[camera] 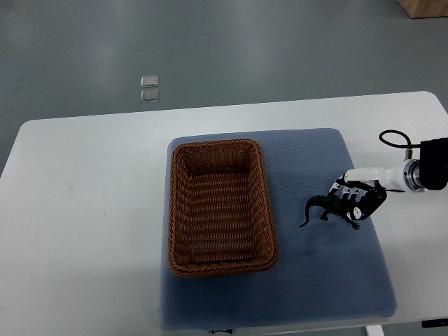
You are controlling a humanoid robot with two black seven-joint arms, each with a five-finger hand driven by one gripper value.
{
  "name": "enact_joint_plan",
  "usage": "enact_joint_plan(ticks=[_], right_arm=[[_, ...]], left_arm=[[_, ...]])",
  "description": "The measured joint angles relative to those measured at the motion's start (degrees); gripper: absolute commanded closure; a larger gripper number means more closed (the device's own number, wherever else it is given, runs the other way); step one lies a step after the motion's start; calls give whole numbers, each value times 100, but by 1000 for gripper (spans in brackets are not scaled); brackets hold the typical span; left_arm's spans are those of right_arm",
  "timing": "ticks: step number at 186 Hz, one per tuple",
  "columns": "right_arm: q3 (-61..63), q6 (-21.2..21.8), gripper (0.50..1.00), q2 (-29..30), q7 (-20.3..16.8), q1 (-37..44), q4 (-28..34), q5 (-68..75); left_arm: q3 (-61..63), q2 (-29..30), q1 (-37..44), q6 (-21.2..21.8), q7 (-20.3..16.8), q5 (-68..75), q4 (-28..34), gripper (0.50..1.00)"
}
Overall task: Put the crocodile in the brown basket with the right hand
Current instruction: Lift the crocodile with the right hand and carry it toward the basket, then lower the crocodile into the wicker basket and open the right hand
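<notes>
The crocodile lies on the blue mat, well right of the brown basket, tail toward it. The right hand curls over its front half, apparently gripping. It looks light, rubbery and bendy; the thick midbody seems the surest hold.

Bare mat beside basket
</notes>
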Motion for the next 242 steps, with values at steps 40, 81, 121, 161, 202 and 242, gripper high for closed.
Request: enact_joint_plan(ticks=[40, 81, 121, 161, 202, 242], right_arm=[[10, 163, 1000, -128, 5, 274, 10, 14], [12, 424, 1000, -203, 6, 817, 12, 36], [12, 889, 1000, -218, -20, 1698, 10, 50], [-2, 1132, 993, 17, -66, 2444, -7, 61], [-82, 1150, 991, 808, -83, 2807, -401, 56], [-179, 1132, 991, 2043, -86, 2866, -1180, 40]], left_arm=[[0, 0, -4, -2, 0, 7, -14, 500], [0, 0, -3, -3, -2, 11, -14, 500], [-1, 0, -2, -6, -2, 10, -14, 500], [-1, 0, -4, -6, -2, 12, -22, 500], [0, 0, -5, -6, -2, 18, -25, 500], [-3, 0, -5, -7, 0, 18, -18, 500]])
